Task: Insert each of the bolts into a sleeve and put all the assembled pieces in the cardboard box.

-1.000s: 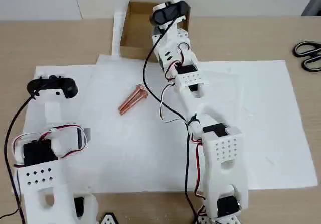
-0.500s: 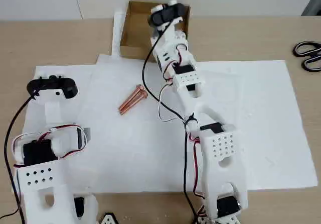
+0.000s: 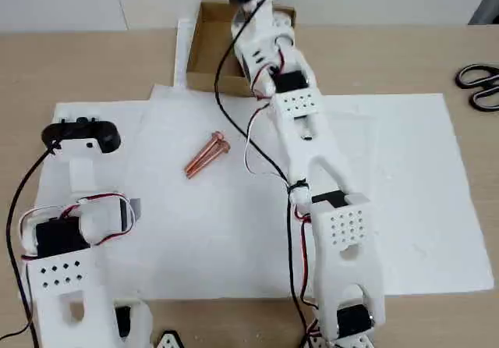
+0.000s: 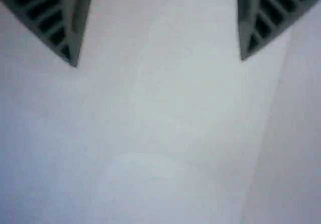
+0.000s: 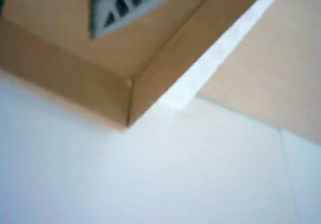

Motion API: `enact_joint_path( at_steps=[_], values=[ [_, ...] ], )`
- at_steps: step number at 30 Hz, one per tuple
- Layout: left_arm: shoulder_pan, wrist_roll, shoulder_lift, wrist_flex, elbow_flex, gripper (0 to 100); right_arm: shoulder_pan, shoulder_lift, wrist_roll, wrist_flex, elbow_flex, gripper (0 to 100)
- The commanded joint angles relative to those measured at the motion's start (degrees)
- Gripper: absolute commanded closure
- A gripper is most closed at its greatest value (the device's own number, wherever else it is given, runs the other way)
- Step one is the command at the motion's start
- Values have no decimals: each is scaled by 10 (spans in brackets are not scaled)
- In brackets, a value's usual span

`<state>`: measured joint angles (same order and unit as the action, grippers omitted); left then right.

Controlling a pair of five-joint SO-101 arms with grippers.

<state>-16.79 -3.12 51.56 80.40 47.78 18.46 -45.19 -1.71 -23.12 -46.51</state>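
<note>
two bolts [image 3: 207, 154] side by side | cardboard box [image 3: 209, 47] half hidden by right arm [image 3: 281, 90]

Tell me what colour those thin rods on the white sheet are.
The rods are coppery orange, clearest in the high view.

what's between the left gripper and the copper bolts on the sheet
Just bare white sheet: in the high view nothing lies on the stretch from the left gripper to the copper bolts.

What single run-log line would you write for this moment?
left gripper: open over white sheet | right arm: extended over cardboard box | copper pieces: lying on white sheet
</note>
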Motion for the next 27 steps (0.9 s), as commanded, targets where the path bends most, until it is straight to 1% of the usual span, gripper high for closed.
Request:
enact_joint_path(
  at_steps=[1, 6, 10, 13, 17, 22, 27],
  values=[
    [2, 5, 6, -11, -1, 803, -9, 18, 4, -123, -135, 886],
    [-1, 5, 6, -11, 0, 803, -8, 14, 4, -327, -323, 887],
    [0, 5, 6, -11, 0, 803, -18, 16, 4, -465, -423, 887],
    [1, 5, 6, -11, 0, 803, -28, 17, 4, -589, -498, 887],
    [1, 5, 6, -11, 0, 803, -47, 44, 4, -724, -499, 887],
    [1, 5, 6, -11, 0, 803, -83, 119, 6, -736, -498, 887],
    [0, 5, 6, -11, 0, 803, -103, 176, 5, -742, -498, 887]
  ],
)
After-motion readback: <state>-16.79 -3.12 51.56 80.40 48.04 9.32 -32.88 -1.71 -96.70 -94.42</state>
